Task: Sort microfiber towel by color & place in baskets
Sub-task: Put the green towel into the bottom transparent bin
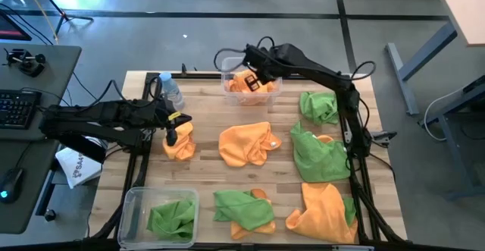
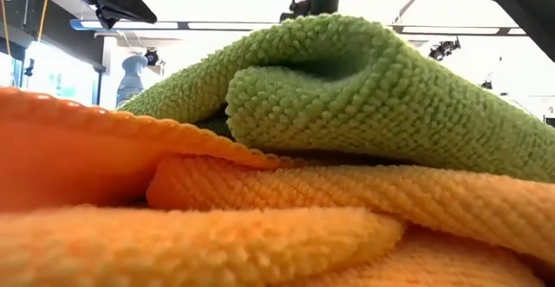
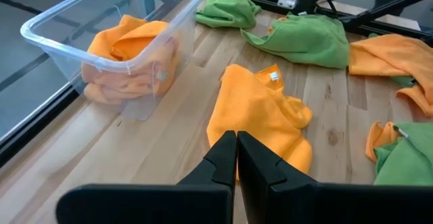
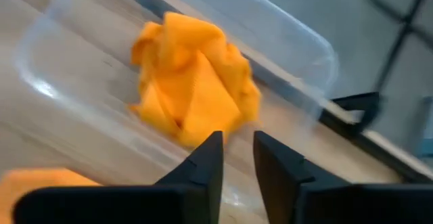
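Note:
My right gripper [image 1: 258, 79] hangs open above the far clear basket [image 1: 227, 83], with nothing between its fingers [image 4: 237, 143]. A crumpled orange towel [image 4: 193, 88] lies inside that basket [image 4: 298, 48]. My left gripper [image 1: 173, 133] waits shut at the table's left, and nothing shows between its fingers [image 3: 237, 139]. An orange towel [image 1: 180, 148] lies on the table below it. A second clear basket [image 1: 132, 205] at the near left corner has a green towel [image 1: 170, 217] in it. In the low view, green [image 2: 364, 88] and orange [image 2: 260, 226] towels fill the picture.
Loose towels lie on the wooden table: orange in the middle [image 1: 246, 143], green at the far right [image 1: 318, 107] and right [image 1: 318, 156], green over orange near the front [image 1: 242, 209], and orange at the near right [image 1: 322, 213]. A small water bottle [image 1: 173, 92] stands at the far left.

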